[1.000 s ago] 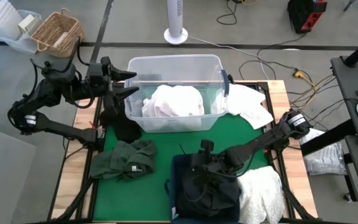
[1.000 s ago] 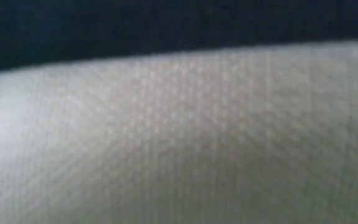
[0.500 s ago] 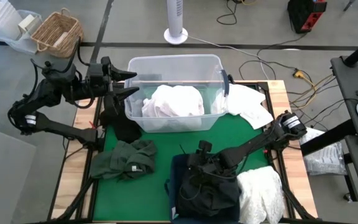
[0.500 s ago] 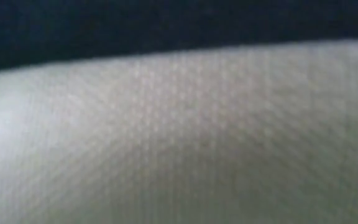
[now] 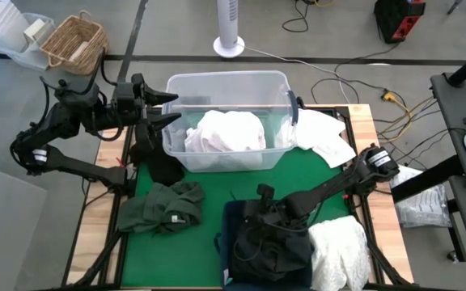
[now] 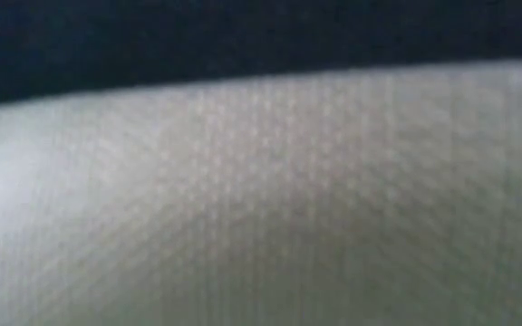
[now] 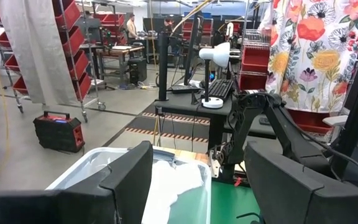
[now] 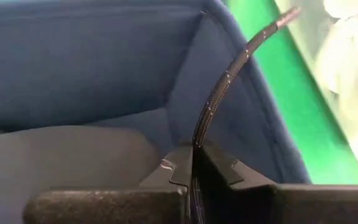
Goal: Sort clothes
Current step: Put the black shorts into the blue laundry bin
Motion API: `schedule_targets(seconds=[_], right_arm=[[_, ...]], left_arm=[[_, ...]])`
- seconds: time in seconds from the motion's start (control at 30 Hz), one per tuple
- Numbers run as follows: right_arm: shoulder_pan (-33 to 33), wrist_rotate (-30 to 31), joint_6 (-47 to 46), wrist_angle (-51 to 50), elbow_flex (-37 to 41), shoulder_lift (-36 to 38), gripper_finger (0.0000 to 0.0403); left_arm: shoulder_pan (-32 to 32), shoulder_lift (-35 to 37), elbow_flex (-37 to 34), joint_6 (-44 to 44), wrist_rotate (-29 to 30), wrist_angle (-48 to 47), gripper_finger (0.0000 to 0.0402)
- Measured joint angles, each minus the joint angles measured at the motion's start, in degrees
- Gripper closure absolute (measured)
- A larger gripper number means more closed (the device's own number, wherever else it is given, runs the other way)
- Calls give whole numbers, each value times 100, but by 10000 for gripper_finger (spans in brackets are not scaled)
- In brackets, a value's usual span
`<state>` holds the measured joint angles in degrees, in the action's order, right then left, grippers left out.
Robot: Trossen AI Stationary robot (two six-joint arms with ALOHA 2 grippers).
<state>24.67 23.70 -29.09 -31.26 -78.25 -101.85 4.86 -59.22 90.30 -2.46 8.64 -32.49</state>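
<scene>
While the right gripper [image 5: 249,217] sits clenched, pinching a thin black braided cord [image 8: 229,81], over dark garments [image 5: 269,250] in the navy blue square fabric bin [image 8: 104,68] at 6 o'clock, the left gripper [image 5: 171,110] (fingers spread, empty) waits at 10 o'clock beside the clear plastic tub [image 5: 229,81] of white clothes [image 5: 225,133].

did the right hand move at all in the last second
Yes, slightly. In the high view the right hand has sunk a little, staying over the navy bin, and has shut.

Clear tub [image 5: 277,85], navy bin [image 5: 227,220], wicker basket [image 5: 73,42].
</scene>
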Motion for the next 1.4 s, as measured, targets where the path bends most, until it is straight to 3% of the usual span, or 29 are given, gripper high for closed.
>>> schedule_targets(seconds=[0.1, 0.53, 0.97, 1.4], right_arm=[[8, -363, 127, -14, -110, 42, 393], [6, -3239, 1008, -734, -493, 195, 393], [59, -3420, 1349, -1045, -475, -375, 379], [77, -3176, 1013, -1161, -473, 154, 230]], left_arm=[[0, 0, -2, 0, 2, -13, 170], [0, 0, -1, 0, 2, -18, 170], [2, -2, -1, -105, 1, -18, 170], [1, -37, -2, -105, 2, -46, 170]])
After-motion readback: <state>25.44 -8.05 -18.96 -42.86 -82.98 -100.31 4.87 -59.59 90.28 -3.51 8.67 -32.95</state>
